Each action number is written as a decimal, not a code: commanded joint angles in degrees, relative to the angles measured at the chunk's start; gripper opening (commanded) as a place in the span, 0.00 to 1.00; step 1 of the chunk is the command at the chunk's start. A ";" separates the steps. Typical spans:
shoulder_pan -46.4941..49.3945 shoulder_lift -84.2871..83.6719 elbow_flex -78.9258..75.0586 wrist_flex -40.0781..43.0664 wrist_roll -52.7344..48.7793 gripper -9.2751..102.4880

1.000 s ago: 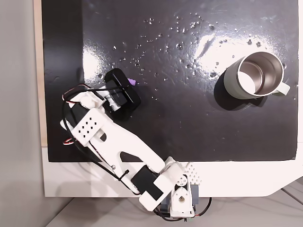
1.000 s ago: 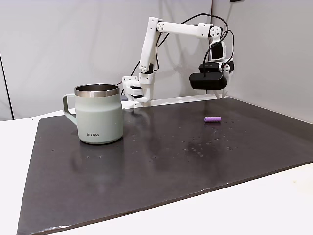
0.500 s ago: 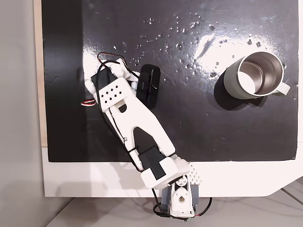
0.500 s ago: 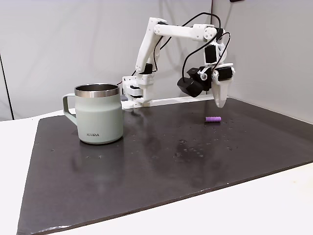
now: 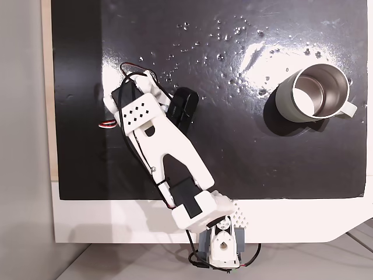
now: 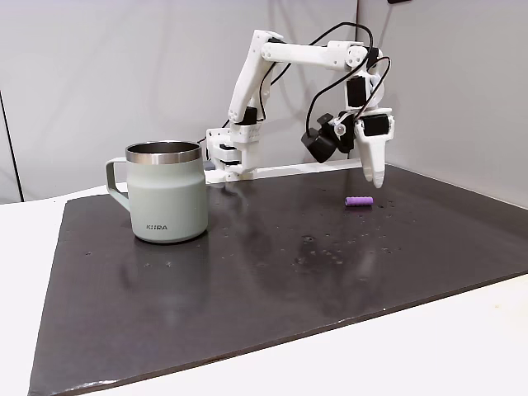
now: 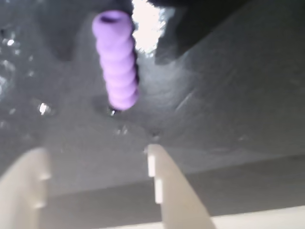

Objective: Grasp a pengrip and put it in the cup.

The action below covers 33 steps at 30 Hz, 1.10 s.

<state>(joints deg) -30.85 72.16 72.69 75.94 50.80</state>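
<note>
Side fixed view, left to right: round metal mug with matte grey-green outside, shiny steel rim and a side handle, the cup (image 6: 167,191), stands upright on the dark glossy mat (image 6: 247,272) covering the white table (image 6: 462,346), at about 9 o'clock on the mat, handle toward 9 o'clock. White five-joint arm (image 6: 280,58) rises from its base at the mat's far edge, near 12 o'clock, and reaches toward 3 o'clock. Gripper (image 6: 375,177) points straight down, tips hanging above the mat. Tiny light-purple ridged cylinder, the pengrip (image 6: 358,201), lies flat on the mat just below and slightly toward 7 o'clock of the tips, not touching them. Top-down fixed view: arm (image 5: 163,146) stretches from its base at 6 o'clock toward 10 o'clock, wrist over the mat's left half; cup (image 5: 315,93) sits well apart at 2 o'clock, steel inside visible. Wrist view: pengrip (image 7: 116,59) lies lengthwise at 11 o'clock, hollow end toward 12 o'clock; two pale fingers (image 7: 162,186) enter from 6 o'clock, spread apart with bare mat between them. Gripper (image 7: 93,157) parted, holding nothing; pengrip sits beyond the tips, untouched.
</note>
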 commanded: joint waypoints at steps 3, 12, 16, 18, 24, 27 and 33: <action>1.58 -0.18 -1.85 0.53 0.88 0.36; 5.27 -4.31 -1.85 1.49 1.14 0.33; 5.71 -6.15 -2.11 1.41 1.14 0.31; 5.54 -7.03 -2.55 1.32 0.97 0.29; 4.39 -9.93 -5.98 1.93 0.44 0.25; 3.78 -11.43 -7.82 2.81 -0.26 0.17; 3.96 -12.39 -8.61 3.34 -1.05 0.08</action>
<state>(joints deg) -26.10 59.59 66.09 78.05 50.45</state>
